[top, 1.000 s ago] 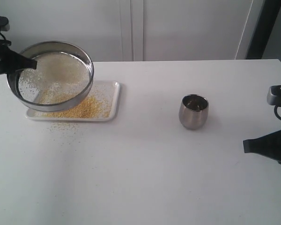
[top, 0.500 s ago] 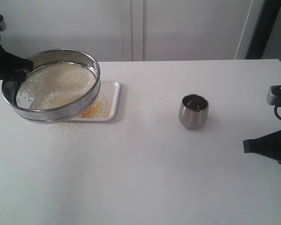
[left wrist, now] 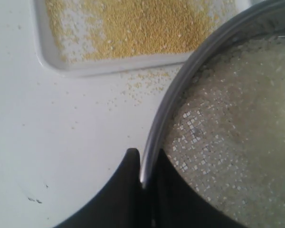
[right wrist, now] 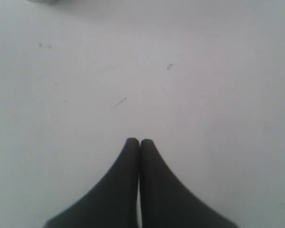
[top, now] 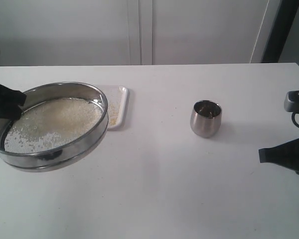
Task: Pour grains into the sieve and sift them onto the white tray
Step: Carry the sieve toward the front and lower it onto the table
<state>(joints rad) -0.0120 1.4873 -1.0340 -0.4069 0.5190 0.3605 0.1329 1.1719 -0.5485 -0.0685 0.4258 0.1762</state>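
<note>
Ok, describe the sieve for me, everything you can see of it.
The sieve is a large round shallow pan of shiny steel, with a straight wall and a fine mesh floor. Pale coarse grains cover most of the mesh; one patch is bare. It tilts slightly and looks lifted off the table, hiding most of the white tray in the exterior view. The left gripper pinches its rim, one finger inside and one outside.

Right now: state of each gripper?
Left gripper: closed on the sieve rim.
Right gripper: closed, holding nothing.
</note>
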